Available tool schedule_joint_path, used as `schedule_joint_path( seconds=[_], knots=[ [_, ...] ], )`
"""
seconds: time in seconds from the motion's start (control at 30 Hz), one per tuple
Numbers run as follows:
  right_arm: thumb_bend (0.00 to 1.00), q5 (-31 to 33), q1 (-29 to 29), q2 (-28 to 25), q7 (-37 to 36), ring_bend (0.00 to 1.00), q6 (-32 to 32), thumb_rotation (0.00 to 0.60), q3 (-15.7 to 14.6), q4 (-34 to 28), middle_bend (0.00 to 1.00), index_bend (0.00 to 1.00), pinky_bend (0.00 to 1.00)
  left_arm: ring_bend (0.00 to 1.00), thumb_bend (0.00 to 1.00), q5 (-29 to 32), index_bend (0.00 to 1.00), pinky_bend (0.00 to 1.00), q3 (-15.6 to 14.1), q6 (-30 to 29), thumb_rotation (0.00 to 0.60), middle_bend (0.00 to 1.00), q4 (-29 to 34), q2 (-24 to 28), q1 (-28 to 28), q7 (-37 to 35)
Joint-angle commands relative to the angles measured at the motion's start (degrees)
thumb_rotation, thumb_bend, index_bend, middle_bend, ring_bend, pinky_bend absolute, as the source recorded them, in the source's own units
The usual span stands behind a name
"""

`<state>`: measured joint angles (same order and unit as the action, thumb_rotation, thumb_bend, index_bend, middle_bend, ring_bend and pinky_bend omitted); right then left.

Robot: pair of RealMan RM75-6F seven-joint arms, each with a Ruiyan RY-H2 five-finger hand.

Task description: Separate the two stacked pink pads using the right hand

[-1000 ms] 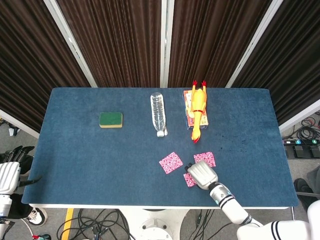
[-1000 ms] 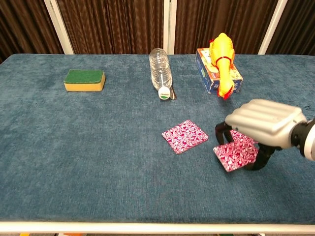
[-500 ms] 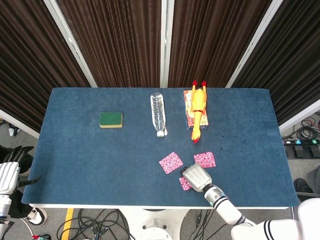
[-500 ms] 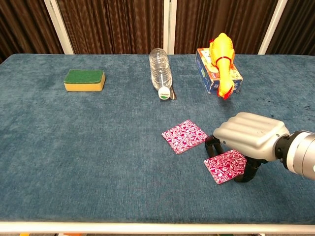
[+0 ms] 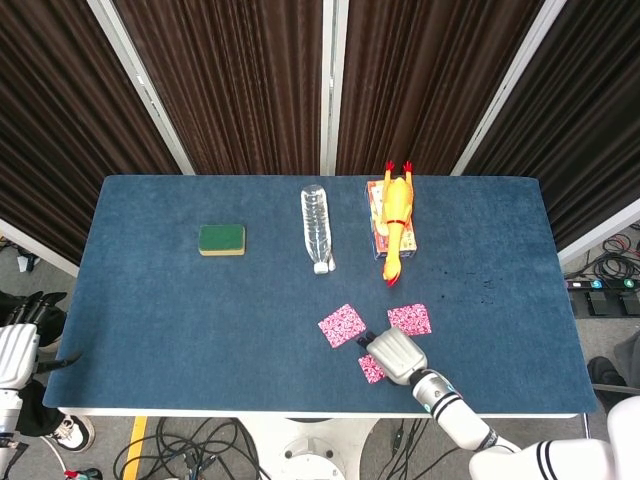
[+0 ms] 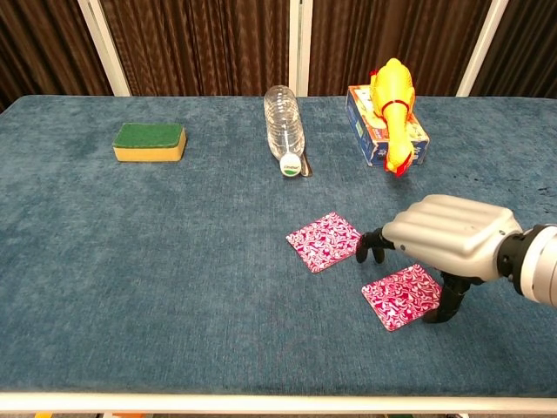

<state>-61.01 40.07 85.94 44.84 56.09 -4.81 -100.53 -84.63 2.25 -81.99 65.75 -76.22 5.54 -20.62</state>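
Three pink patterned pads lie apart on the blue table. One pad (image 5: 343, 325) (image 6: 324, 241) is left of my right hand. A second pad (image 5: 410, 318) lies just behind the hand and is hidden in the chest view. The third pad (image 5: 371, 368) (image 6: 402, 296) lies flat near the front edge, under my right hand (image 5: 397, 353) (image 6: 452, 237). The hand's fingers (image 6: 370, 246) stand on the table just behind this pad, and its thumb (image 6: 448, 303) stands at the pad's right corner. My left hand (image 5: 17, 350) hangs off the table's left front corner, holding nothing.
A green and yellow sponge (image 5: 221, 239) sits at the back left. A clear bottle (image 5: 316, 227) lies on its side in the middle. A yellow rubber chicken (image 5: 396, 220) rests on a small box (image 6: 379, 131) at the back right. The table's front edge (image 6: 278, 396) runs close to the near pad.
My right hand carried the near pad leftward and down, laid it flat on the table and let go. Its fingers have since moved off the pad.
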Motion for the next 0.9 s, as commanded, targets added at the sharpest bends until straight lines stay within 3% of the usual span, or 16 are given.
schedule_joint_path(
  seconds=[0.03,0.23,0.33,0.37,0.43,0.53,0.6,0.7,0.77,0.9],
  knots=[
    [0.0,-2.22,-0.74,-2.22,-1.38,0.83,1.91,0.6,0.24,-2.1,0.29,0.23,0.93,0.08,0.03,-0.02,0.16,0.18,0.01,0.04,0.6,0.15,0.0,0.02,0.04,0.02],
    [0.0,-8.36,-4.45,-9.7,-5.99,0.83,8.63,0.6,-0.28,-6.92,0.31,0.23,0.93,0.08,0.03,-0.09,0.16,0.18,0.07,-0.06,0.6,0.15,0.35,0.08,0.11,0.31],
    [0.0,-13.41,-8.0,-12.01,-12.58,0.82,14.42,0.6,-0.06,-4.52,0.33,0.25,0.91,0.08,0.03,-0.25,0.16,0.18,0.09,-0.2,0.6,0.16,0.98,0.32,0.18,0.67],
    [0.0,-15.17,-9.14,-12.33,-15.36,0.8,16.32,0.6,0.08,-2.65,0.33,0.26,0.89,0.08,0.03,-0.31,0.16,0.18,0.12,-0.29,0.6,0.16,1.24,0.44,0.21,0.78],
    [0.02,-18.41,-11.59,-12.82,-21.39,0.65,20.23,0.6,0.32,2.97,0.33,0.27,0.83,0.08,0.03,-0.38,0.16,0.18,0.2,-0.48,0.6,0.16,1.78,0.73,0.23,1.02],
    [0.03,-18.87,-14.81,-13.09,-25.96,0.38,23.46,0.6,0.48,9.38,0.27,0.23,0.61,0.08,0.03,-0.34,0.16,0.18,0.27,-0.58,0.6,0.15,2.32,1.08,0.23,1.3],
    [0.03,-17.86,-16.62,-13.16,-28.22,0.19,23.95,0.6,0.58,12.04,0.19,0.14,0.32,0.08,0.03,-0.35,0.16,0.18,0.2,-0.52,0.6,0.15,2.65,1.26,0.21,1.49],
    [0.03,-16.73,-18.62,-12.77,-30.6,0.02,24.38,0.6,1.12,15.33,0.1,0.06,0.05,0.08,0.03,-0.51,0.16,0.18,0.11,-0.75,0.6,0.16,3.17,1.53,0.13,1.82],
    [0.03,-16.2,-19.65,-12.11,-31.44,0.0,24.94,0.6,1.75,17.37,0.06,0.03,0.0,0.08,0.03,-0.56,0.16,0.18,0.07,-0.82,0.6,0.15,3.44,1.67,0.09,1.99],
    [0.03,-15.31,-21.18,-11.02,-33.17,0.0,25.2,0.6,3.24,20.22,0.03,0.0,0.0,0.08,0.03,-0.45,0.16,0.18,0.15,-0.77,0.6,0.15,3.69,1.85,0.14,2.32]
  ],
)
